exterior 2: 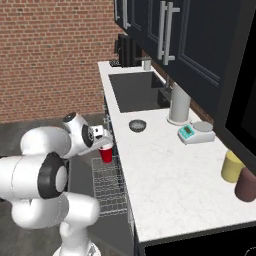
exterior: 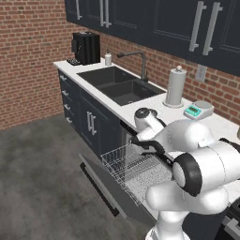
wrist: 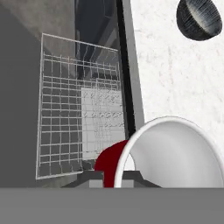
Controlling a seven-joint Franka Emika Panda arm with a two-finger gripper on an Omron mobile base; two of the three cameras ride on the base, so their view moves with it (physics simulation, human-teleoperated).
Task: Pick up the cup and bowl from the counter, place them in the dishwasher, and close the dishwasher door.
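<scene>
Cup (exterior 2: 106,153), red and tapered with a smooth white inside, hangs in the gripper (exterior 2: 102,145) just off the front edge of the counter (exterior 2: 165,175), above the pulled-out wire rack (exterior 2: 107,185). In the hand view its wide white rim (wrist: 175,153) looms large at the bottom, with a sliver of red wall to the left of it where the dark finger tips press against it; the jaws are closed around the cup, though how tightly they pinch is hard to see.

Beneath it the rack is a fine white grid of thin wires with low raised sides, standing out over the lowered dishwasher door (exterior: 101,185), a flat dark charcoal panel. The dishwasher (exterior: 129,136) opening shows dark under the worktop.

On the counter, a white stone slab with faint veins, the bowl (exterior 2: 137,125) sits well apart from the cup, small, round and shallow with a dull grey metallic sheen. Behind it stand a paper-towel roll (exterior 2: 179,106) and a small kitchen scale (exterior 2: 196,132); a yellow jar (exterior 2: 232,166) and a maroon jar (exterior 2: 246,184) stand farther right.
</scene>
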